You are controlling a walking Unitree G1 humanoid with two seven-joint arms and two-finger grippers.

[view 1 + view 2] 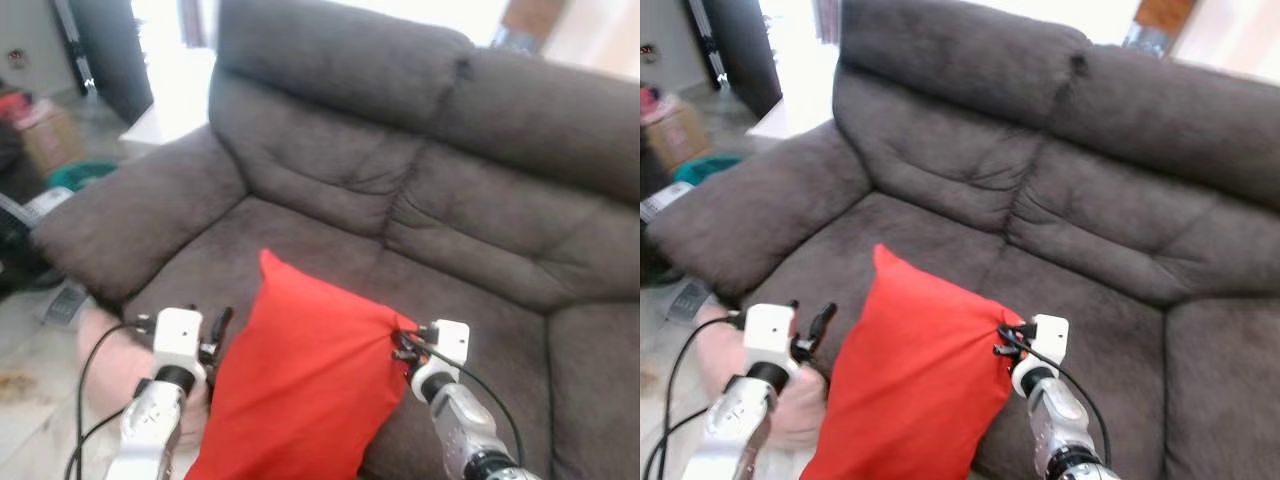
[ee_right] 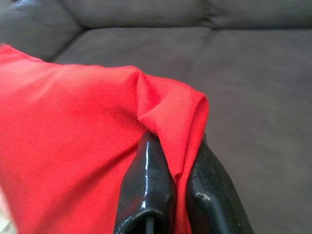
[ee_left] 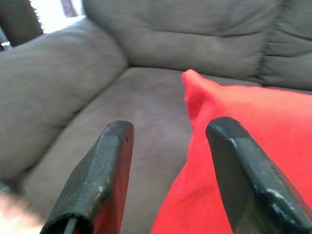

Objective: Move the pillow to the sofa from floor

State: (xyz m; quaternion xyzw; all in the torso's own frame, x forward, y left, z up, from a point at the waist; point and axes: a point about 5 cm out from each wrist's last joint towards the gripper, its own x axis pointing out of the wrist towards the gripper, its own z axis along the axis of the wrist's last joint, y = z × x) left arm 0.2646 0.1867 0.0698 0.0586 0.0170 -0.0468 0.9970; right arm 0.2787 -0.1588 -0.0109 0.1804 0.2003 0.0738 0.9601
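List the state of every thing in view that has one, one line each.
red pillow: lifted, hanging tilted over the front of the seat, one corner pinched.
right gripper: shut on a fold of the pillow's corner.
left gripper: open, fingers apart beside the pillow's edge, gripping nothing.
sofa: grey; pillow not yet laid flat on its seat.

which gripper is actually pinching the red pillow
The right gripper: its fingers are shut on the red pillow's corner. The left gripper is open beside it.
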